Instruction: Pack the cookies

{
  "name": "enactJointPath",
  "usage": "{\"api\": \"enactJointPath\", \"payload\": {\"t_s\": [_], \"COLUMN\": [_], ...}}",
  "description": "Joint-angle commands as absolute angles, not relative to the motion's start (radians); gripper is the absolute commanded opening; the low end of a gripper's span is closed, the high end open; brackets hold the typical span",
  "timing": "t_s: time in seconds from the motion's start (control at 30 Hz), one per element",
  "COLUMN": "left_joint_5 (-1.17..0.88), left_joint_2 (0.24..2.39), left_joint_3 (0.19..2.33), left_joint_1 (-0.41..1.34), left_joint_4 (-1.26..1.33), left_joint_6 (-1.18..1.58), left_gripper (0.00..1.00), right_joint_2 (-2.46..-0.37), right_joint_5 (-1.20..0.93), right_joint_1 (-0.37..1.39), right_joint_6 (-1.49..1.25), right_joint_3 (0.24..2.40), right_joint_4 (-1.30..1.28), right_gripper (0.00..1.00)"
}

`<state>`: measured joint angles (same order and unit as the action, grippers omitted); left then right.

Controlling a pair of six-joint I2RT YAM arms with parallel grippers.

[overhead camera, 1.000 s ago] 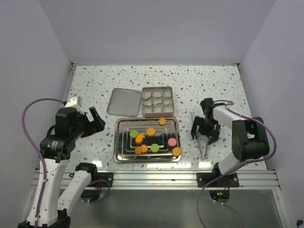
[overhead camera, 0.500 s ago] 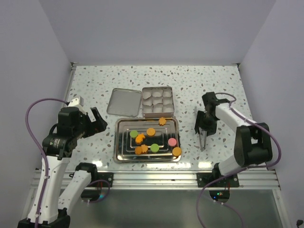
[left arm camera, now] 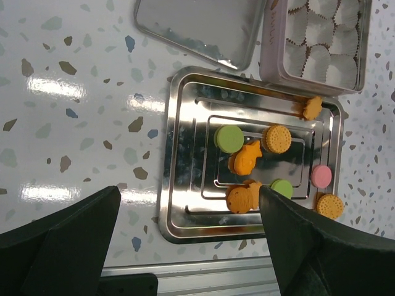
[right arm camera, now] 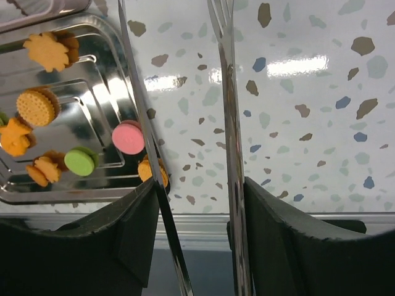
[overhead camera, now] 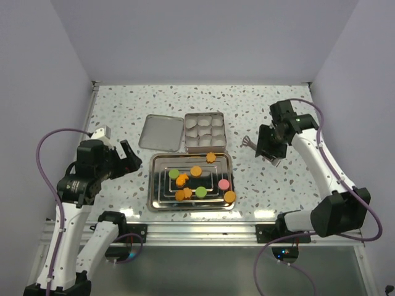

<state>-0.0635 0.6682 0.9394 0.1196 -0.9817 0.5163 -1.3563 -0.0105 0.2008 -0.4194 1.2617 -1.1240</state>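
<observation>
Several cookies [overhead camera: 197,182], round orange, green and pink discs and orange flower shapes, lie on a steel tray [overhead camera: 154,185]. They also show in the left wrist view [left arm camera: 247,158] and the right wrist view [right arm camera: 128,137]. My right gripper [overhead camera: 268,148] is partly closed on metal tongs [overhead camera: 249,143], held above the table to the right of the tray; the two tong arms [right arm camera: 225,123] run between my fingers [right arm camera: 200,203]. My left gripper [overhead camera: 126,157] is open and empty, above the table left of the tray [left arm camera: 188,197].
A square tin [overhead camera: 205,131] lined with white paper cups stands just behind the tray, also in the left wrist view [left arm camera: 318,37]. Its lid [overhead camera: 162,132] lies to the tin's left. The table's front rail [overhead camera: 197,231] runs below the tray.
My right gripper has lifted the tongs off the table and swung back; the tongs now point left toward the tin. The left arm has barely moved.
</observation>
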Motion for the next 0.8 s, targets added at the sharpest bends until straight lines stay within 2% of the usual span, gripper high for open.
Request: {"api": "enactJointPath", "payload": {"t_s": [0.0,0.27,0.47,0.77], "left_joint_5": [-0.097,-0.103,-0.103,-0.097], "left_joint_2": [0.655,0.635,0.629,0.629], "left_joint_3": [0.930,0.922,0.923,0.931], "left_joint_1": [0.123,0.123,0.123,0.149], "left_joint_4": [-0.925,-0.937,-0.953,-0.960], "left_joint_6": [0.519,0.489,0.466,0.460], "left_gripper": [1.00,1.00,1.00,1.00], "right_joint_2": [-1.316,-1.312,-1.347,-1.497], "right_joint_5": [-0.040,-0.031,-0.008,0.095], "right_joint_1": [0.257,0.432,0.596,0.872], "right_joint_6": [-0.451,-0.580,-0.624,-0.709], "right_joint_3": [1.345,1.448,1.506,1.574], "right_joint_4": [-1.232,-1.305,-1.336,-1.344], "right_gripper": [0.56,0.51,0.53,0.49]}}
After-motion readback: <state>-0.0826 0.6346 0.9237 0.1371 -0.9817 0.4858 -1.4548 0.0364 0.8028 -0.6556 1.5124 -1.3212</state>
